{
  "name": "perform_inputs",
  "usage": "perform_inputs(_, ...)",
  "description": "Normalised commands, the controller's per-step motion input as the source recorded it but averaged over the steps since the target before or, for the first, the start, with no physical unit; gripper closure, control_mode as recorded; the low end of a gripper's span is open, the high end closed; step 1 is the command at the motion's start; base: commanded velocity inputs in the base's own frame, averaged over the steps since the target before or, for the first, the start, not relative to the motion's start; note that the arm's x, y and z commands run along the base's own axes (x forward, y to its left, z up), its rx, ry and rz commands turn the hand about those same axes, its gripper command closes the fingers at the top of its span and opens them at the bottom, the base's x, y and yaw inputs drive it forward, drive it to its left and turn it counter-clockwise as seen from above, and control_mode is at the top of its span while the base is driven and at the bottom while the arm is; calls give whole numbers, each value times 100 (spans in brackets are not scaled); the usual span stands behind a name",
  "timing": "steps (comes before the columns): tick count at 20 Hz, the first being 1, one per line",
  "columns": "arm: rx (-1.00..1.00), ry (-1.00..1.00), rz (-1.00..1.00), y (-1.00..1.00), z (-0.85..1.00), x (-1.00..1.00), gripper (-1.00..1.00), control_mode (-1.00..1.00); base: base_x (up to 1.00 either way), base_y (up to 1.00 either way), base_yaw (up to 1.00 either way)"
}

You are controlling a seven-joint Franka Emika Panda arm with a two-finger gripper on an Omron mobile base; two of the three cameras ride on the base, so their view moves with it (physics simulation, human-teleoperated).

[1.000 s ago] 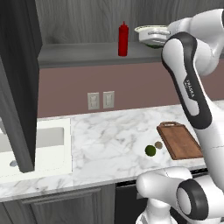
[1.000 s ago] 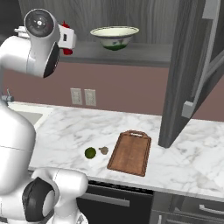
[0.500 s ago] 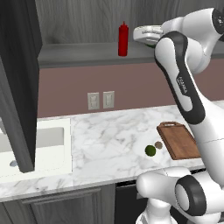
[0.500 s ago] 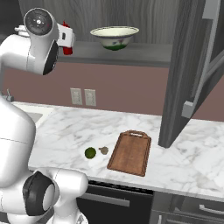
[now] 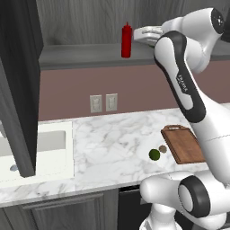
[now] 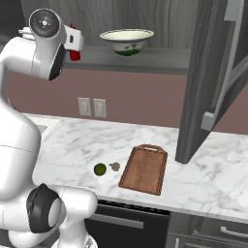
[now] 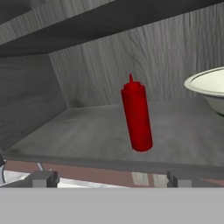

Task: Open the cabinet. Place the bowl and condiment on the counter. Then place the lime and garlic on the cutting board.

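Note:
The cabinet stands open, its left door (image 5: 20, 81) and right door (image 6: 213, 82) swung out. On its shelf (image 7: 87, 131) the red condiment bottle (image 7: 137, 116) stands upright, with the cream bowl (image 7: 210, 89) to its right. My gripper (image 7: 113, 179) is open, level with the shelf edge and facing the bottle at a short distance, touching nothing. From the sides I see the bottle (image 5: 126, 40) and the bowl (image 6: 127, 41). Down on the marble counter (image 5: 112, 143) the lime (image 5: 154, 154) and garlic (image 5: 162, 148) lie just left of the cutting board (image 5: 184, 143).
A white sink (image 5: 27, 148) is set into the counter at the left. Two wall outlets (image 5: 103, 103) sit on the pink backsplash. The open right door hangs over the counter beside the board (image 6: 144, 168). My arm (image 6: 46, 46) covers most of the bottle in the right base view.
My arm has swung left along the shelf, from in front of the bowl toward the bottle. Bottle, bowl, lime and garlic have not moved.

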Motion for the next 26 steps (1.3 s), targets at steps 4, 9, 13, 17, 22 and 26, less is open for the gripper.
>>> perform_inputs(4,-2,0,0,8,-1,12,-100,-100,0,0,0)
perform_inputs(9,-4,0,0,3,-2,6,-100,-100,0,0,0)
perform_inputs(13,-6,0,0,0,-2,0,-100,-100,0,0,0)
perform_inputs(17,-5,0,0,0,0,0,-100,-100,0,0,0)
perform_inputs(22,-3,0,0,0,-1,2,-100,-100,0,0,0)
perform_inputs(26,-3,0,0,0,-4,3,-100,-100,0,0,0)
